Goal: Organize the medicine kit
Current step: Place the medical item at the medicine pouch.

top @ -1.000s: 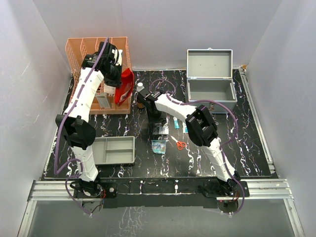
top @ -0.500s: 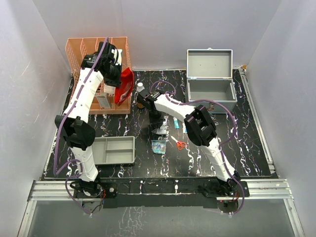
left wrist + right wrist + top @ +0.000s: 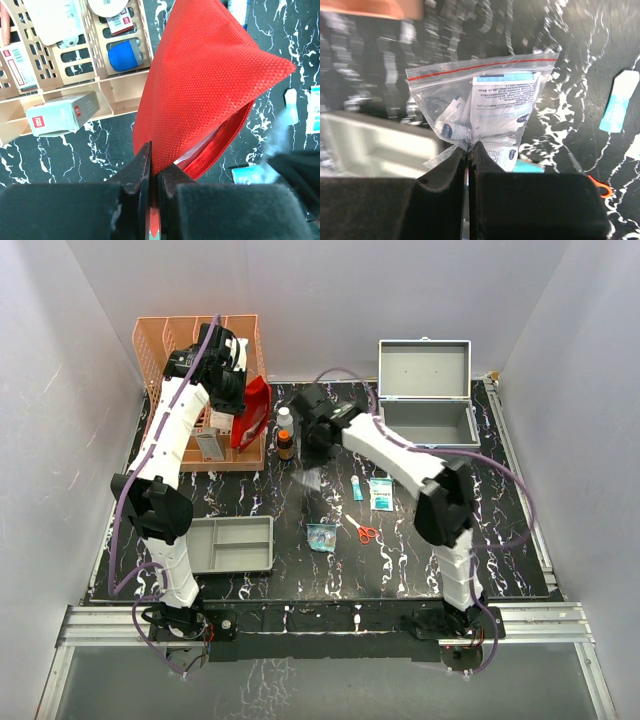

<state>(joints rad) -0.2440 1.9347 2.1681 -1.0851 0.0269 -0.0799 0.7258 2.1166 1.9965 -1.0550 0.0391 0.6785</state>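
Note:
The medicine kit [image 3: 425,423], a silver-grey metal case, stands open at the back right with its lid [image 3: 424,368] upright. My right gripper [image 3: 313,452] hangs above the table's middle, left of the kit. It is shut on a clear zip bag [image 3: 485,107] of sachets, pinched at its lower corner [image 3: 468,147]; the bag [image 3: 309,478] dangles blurred in the top view. My left gripper [image 3: 154,170] is shut on the edge of a red fabric pouch [image 3: 200,85], held up beside the orange basket [image 3: 200,390]; the pouch [image 3: 253,412] hangs at the basket's right side.
Two small bottles [image 3: 284,435] stand right of the basket. A grey plastic tray [image 3: 235,543] lies front left. On the table's middle lie a small clear bag [image 3: 321,535], orange-handled scissors [image 3: 363,530], a blue tube [image 3: 357,488] and a sachet [image 3: 381,493]. The basket [image 3: 75,75] holds boxes.
My right gripper has closed on the zip bag and lifted it off the table, moving back and up; its elbow swung right. The left arm and pouch have not moved.

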